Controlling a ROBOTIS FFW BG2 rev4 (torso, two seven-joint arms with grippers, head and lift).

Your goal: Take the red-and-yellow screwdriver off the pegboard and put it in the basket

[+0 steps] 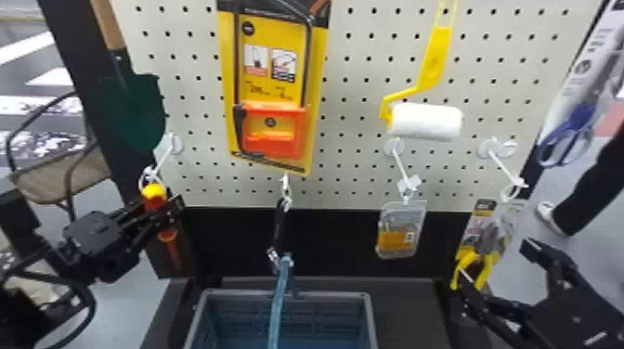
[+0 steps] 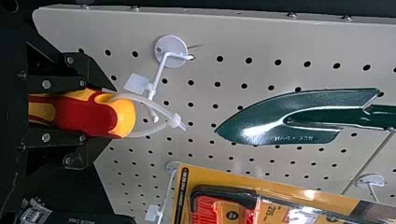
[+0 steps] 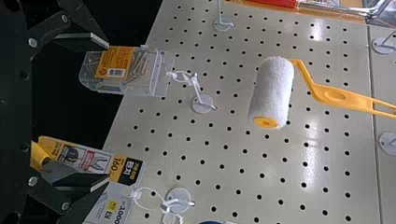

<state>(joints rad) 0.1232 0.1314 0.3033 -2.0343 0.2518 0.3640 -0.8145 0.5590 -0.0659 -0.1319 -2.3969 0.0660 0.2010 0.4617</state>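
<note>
Lower left, the left tool grips the red-and-yellow screwdriver; the right tool stands wide. Ease the looped white tie gently off the slim white hook.

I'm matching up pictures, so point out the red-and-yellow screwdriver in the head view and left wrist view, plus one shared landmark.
Head view: the red-and-yellow screwdriver is towards the left, gripped by the black left gripper.
Left wrist view: its handle is in that gripper, a white cable tie at its end.
Shared landmark: the dark green metal trowel blade.
</note>
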